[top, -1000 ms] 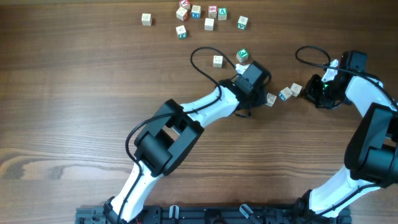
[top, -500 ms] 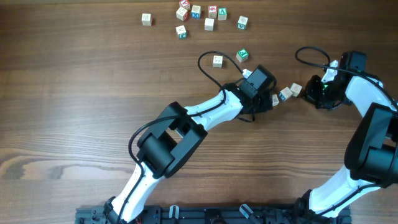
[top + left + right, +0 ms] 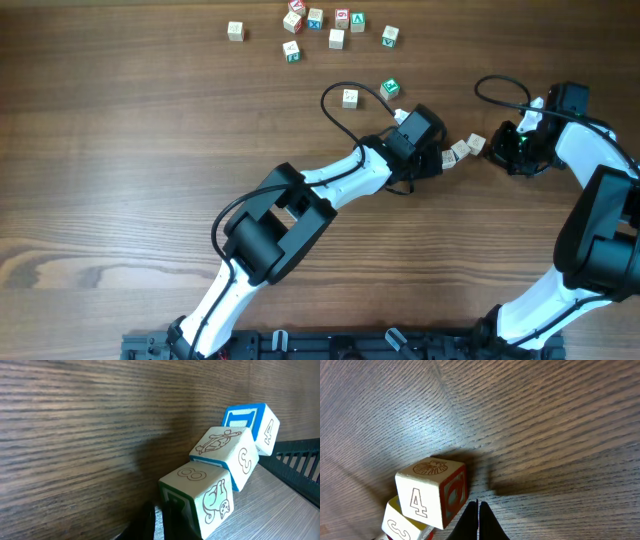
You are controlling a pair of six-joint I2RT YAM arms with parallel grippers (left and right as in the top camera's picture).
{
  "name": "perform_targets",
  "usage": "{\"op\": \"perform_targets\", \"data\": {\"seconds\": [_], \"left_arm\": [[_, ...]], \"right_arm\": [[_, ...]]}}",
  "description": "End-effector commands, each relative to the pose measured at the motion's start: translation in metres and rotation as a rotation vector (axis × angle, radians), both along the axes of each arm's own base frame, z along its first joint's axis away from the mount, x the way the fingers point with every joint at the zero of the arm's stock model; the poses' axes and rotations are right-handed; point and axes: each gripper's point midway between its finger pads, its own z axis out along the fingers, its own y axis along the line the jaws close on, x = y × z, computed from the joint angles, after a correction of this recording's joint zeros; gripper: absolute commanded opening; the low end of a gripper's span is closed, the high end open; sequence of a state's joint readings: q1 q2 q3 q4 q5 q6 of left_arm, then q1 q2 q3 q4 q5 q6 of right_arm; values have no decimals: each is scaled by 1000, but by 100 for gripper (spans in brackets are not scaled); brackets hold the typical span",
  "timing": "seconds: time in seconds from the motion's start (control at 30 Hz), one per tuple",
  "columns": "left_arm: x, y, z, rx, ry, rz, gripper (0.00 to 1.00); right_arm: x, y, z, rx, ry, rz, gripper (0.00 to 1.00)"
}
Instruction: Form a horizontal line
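Note:
Three small pale wooden cubes form a short row [image 3: 460,151] on the wood table, touching and slanting up to the right. In the left wrist view they are the near cube with an 8 [image 3: 200,492], the middle cube with a 3 [image 3: 227,455] and the far blue-framed cube [image 3: 250,422]. My left gripper [image 3: 432,152] is shut, its fingertips [image 3: 160,525] against the near cube's left side. My right gripper [image 3: 500,146] is shut, its tips [image 3: 478,520] beside the cube marked 4 [image 3: 432,490] at the row's right end.
Several single cubes with coloured symbols lie scattered at the far edge [image 3: 337,39]. A pale cube [image 3: 349,97] and a green cube [image 3: 390,89] lie just behind my left arm. A black cable [image 3: 335,100] loops over the left arm.
My left gripper moved right and pushed the near cube against the other two, closing the gap so the three touch. The right arm has not moved.

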State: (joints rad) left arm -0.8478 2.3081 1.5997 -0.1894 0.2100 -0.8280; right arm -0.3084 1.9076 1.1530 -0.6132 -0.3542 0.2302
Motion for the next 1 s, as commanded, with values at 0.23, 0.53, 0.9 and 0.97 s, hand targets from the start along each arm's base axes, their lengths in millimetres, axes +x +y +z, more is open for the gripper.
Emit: {"op": "perform_targets", "data": {"seconds": [0.23, 0.53, 0.9, 0.97], "left_arm": [[-2, 12, -28, 73, 4, 16, 8], [1, 15, -29, 91, -6, 31, 7], [-16, 45, -49, 237, 71, 48, 5], [-20, 49, -52, 255, 87, 46, 5]], "right_arm": [[-22, 7, -9, 18, 111, 0, 4], [-52, 16, -10, 58, 236, 0, 4], [-44, 14, -10, 62, 227, -75, 4], [-40, 13, -10, 64, 221, -107, 4]]}}
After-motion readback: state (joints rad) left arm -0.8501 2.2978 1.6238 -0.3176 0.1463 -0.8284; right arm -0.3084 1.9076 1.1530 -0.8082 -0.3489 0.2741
